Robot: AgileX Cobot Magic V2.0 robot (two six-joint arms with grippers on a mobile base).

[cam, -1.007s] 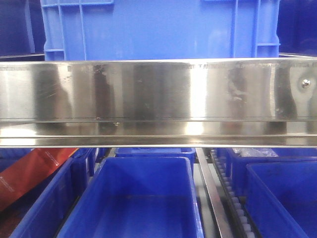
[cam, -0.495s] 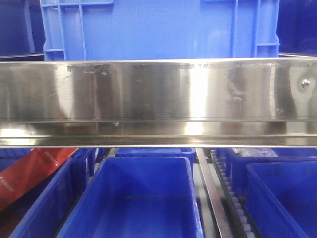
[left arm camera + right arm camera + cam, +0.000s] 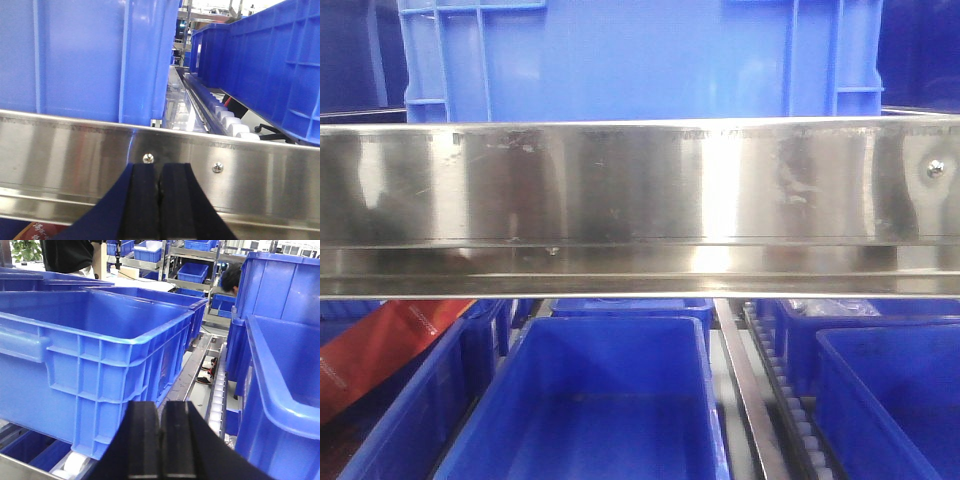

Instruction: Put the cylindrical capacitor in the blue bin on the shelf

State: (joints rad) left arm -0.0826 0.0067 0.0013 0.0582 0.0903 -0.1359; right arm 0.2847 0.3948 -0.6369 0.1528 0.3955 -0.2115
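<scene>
Stainless steel fills the scene: the left gripper (image 3: 159,187), pads pressed together, faces the shelf (image 3: 75,155) rail with a blue bin (image 3: 85,55) above it; the right gripper (image 3: 161,440), also closed, hangs before a blue crate (image 3: 95,365). The cylindrical capacitor cannot be seen.

Beyond my right wrist I see a bright hall with more metal racks (image 3: 187,260) holding blue crates. A potted plant (image 3: 25,249) stands far left, and a person in black (image 3: 67,255) beside it.
</scene>
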